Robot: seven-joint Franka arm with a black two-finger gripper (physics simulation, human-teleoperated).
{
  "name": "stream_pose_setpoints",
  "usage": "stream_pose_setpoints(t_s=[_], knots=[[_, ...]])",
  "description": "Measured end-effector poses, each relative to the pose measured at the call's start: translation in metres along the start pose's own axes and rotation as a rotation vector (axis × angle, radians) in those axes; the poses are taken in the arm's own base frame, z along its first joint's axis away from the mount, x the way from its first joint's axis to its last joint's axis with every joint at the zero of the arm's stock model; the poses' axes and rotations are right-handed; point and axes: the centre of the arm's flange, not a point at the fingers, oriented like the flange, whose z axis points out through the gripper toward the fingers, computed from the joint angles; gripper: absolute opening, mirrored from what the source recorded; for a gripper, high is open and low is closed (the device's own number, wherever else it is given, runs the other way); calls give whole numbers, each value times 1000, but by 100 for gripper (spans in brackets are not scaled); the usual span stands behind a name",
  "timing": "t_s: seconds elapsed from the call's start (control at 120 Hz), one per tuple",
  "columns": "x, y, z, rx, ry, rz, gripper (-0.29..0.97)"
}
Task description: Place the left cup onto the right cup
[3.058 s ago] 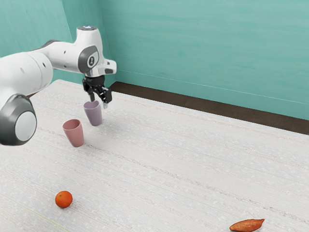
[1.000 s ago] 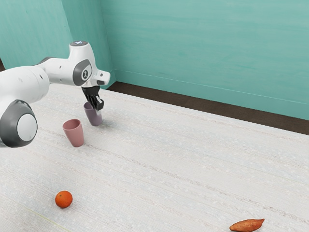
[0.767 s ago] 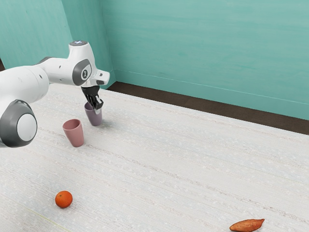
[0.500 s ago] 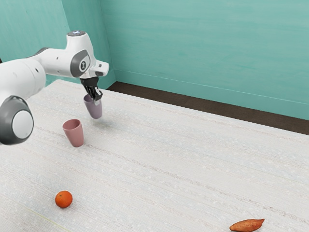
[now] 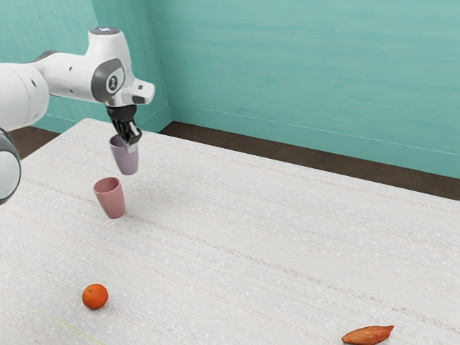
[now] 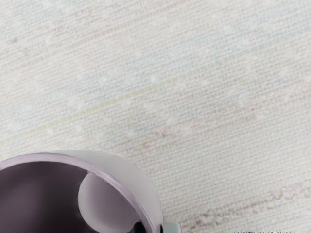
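Lifting clear of the table (image 5: 287, 237), the purple cup (image 5: 123, 156) now hangs from the gripper (image 5: 130, 141), whose two fingers are clamped on one side of its rim. Earlier the cup stood on the table with the fingers just closing on that rim; since then the arm has risen and carried it a little toward the pink cup (image 5: 109, 198), which stands below the hand and slightly off to one side. So the pick-up looks done, and what remains is to bring the hand squarely above the pink cup and lower. From the side, clear air shows between the hanging cup's base and the pink cup's rim, and the held cup leans a little. The wrist camera adds the purple cup's (image 6: 29, 194) dark hollow and pale rim just under the hand, with bare table (image 6: 194, 97) beyond it. An orange (image 5: 94, 296) and a sweet potato (image 5: 368, 334) lie well away from the hand.
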Motion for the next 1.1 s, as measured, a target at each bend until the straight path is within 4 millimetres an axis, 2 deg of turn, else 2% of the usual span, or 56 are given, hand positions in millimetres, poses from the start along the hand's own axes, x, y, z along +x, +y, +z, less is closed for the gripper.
stream_pose_setpoints(t_s=[0.258, 0.617, 0.933, 1.1], knots=[[-26, 9, -20, -3, -3, -24, -11], [-59, 11, -14, -19, -31, -61, -11], [-65, 13, -11, -22, -34, -71, -11], [-71, 8, -7, -22, -43, -86, -11]])
